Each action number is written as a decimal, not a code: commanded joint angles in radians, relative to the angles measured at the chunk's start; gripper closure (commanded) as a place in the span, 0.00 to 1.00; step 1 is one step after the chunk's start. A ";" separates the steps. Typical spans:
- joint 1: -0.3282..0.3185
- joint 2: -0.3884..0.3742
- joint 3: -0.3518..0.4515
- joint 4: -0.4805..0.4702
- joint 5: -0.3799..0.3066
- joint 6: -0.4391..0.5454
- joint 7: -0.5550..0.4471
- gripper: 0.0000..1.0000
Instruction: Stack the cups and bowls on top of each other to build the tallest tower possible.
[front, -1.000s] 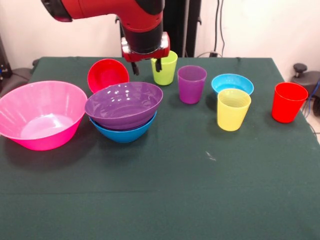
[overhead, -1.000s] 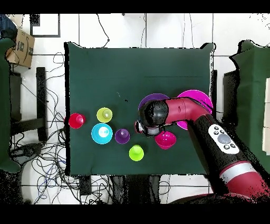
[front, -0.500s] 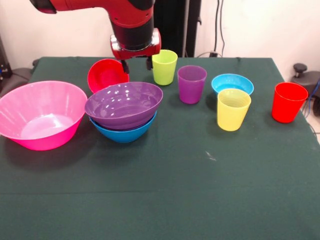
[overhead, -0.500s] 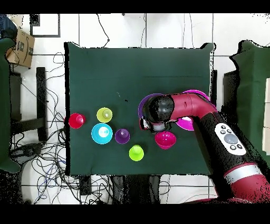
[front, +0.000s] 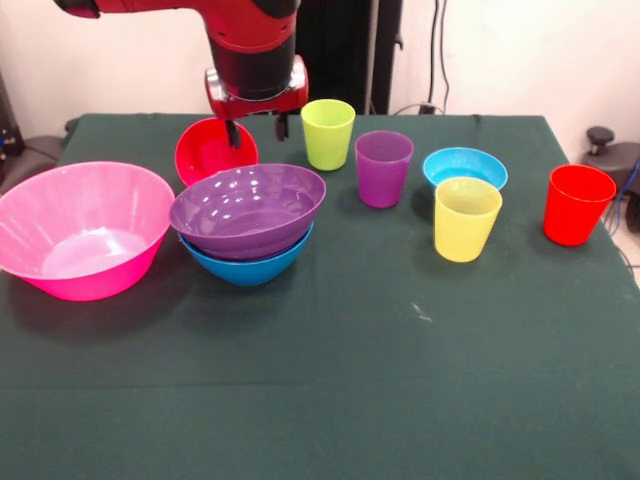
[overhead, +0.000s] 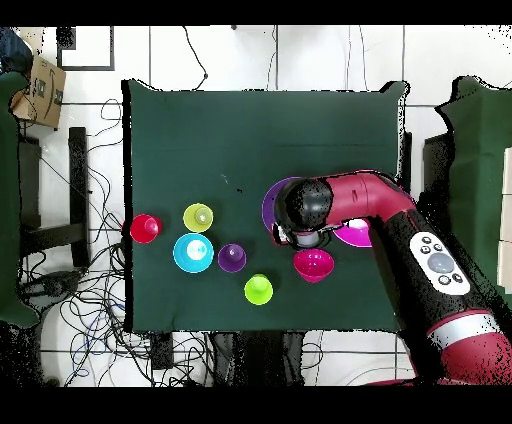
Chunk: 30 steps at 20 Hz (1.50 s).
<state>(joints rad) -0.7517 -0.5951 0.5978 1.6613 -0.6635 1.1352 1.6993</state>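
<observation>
Since the earlier frame, we are swinging our red and black arm's gripper (front: 256, 127) from the lime green plastic cup (front: 328, 133) toward the small red plastic bowl (front: 214, 150). Largest first: the very large pink plastic bowl (front: 84, 228) is sitting alone; the large purple plastic bowl (front: 248, 209) is nesting in the medium blue plastic bowl (front: 246, 264). We are holding nothing, fingers spread. Next, we judge, comes lowering onto the red bowl's rim.

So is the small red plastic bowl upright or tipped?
Tipped: the small red plastic bowl leans, its opening facing the front camera.
</observation>
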 joint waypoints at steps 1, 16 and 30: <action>0.014 0.058 0.003 -0.034 -0.132 0.039 -0.326 0.00; -0.027 0.143 -0.015 -0.026 -0.167 0.055 -0.314 0.00; -0.035 0.146 -0.020 0.021 -0.149 0.093 -0.274 0.00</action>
<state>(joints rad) -0.7983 -0.4526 0.5976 1.6649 -0.7681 1.1453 1.6993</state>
